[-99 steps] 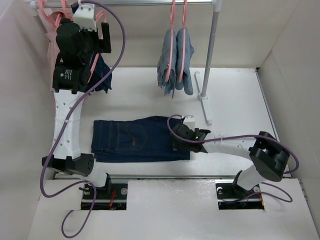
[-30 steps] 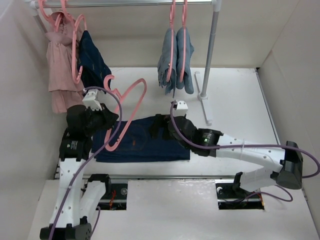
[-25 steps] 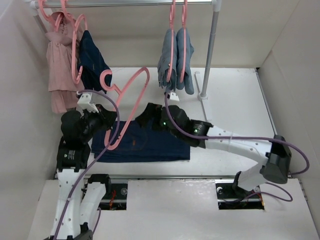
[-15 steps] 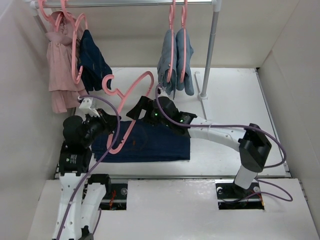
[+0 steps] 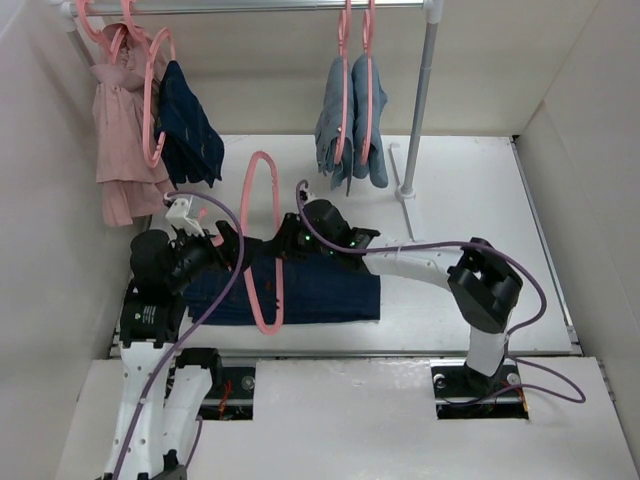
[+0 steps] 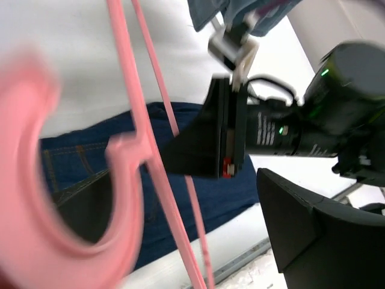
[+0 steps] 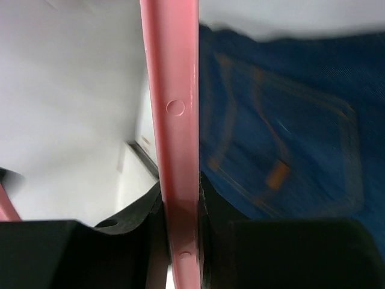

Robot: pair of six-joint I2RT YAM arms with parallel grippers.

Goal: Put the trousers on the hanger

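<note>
My right gripper (image 7: 180, 232) clamps the hanger (image 7: 172, 90), my left gripper (image 5: 228, 247) spread apart; I'd keep the bar square before lowering to the trousers (image 7: 289, 120) beneath.

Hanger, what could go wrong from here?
The right gripper pinches only one thin bar of the hanger, so it may pivot or slip. Its hook sits between the open fingers of the left gripper and could snag as that arm moves. Its lower end overlaps the trousers and might drag them.
</note>
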